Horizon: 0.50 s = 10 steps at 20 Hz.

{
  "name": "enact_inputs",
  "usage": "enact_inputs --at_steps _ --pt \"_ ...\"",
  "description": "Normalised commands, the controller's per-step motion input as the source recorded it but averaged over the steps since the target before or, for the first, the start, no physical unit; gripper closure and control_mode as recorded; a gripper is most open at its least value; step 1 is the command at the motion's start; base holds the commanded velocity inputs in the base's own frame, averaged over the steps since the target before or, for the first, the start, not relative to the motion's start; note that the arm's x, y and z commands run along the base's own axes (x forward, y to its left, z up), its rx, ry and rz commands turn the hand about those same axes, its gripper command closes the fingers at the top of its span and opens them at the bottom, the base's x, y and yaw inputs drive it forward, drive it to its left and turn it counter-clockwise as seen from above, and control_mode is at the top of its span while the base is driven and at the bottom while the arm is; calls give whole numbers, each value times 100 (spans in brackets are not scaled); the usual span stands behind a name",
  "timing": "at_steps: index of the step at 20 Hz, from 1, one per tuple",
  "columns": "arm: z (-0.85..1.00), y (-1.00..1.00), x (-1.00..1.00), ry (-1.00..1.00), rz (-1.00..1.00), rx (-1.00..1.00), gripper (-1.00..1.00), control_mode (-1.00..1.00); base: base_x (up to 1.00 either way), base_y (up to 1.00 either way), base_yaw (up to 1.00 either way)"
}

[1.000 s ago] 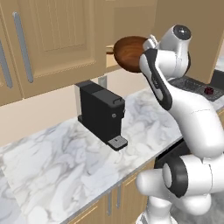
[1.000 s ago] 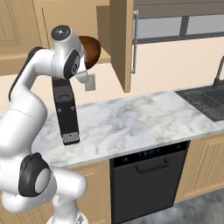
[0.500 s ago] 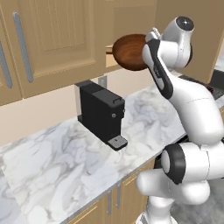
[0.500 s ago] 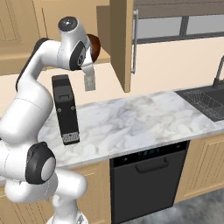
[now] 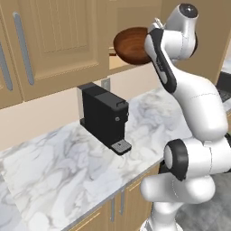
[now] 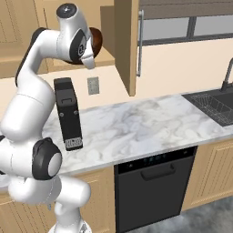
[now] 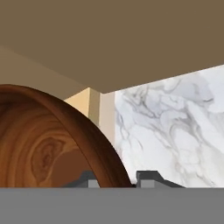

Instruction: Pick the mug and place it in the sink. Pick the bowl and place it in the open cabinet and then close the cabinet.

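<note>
The bowl's (image 7: 52,144) rim sits clamped between the gripper's (image 7: 117,177) fingers.

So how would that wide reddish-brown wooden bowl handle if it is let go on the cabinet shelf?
The wide reddish-brown wooden bowl looks rigid, so it should keep its shape. Its smooth rounded wall may slip between the fingers. It is held tilted at the cabinet opening, so it could rock or roll.

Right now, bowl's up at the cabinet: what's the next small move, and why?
Probably carry the bowl further into the cabinet, over the shelf. The bowl is held tilted at the cabinet opening, and in the hand view its rim runs between the fingers. Once it is placed, the open cabinet door is left to close.
</note>
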Motion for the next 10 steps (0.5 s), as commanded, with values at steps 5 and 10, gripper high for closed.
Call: enact_inputs --at_steps 5,10 --pt "3 22 40 0 -2 0 100 -100 0 0 0" --pt "0 19 39 -6 -4 0 100 -100 0 0 0"
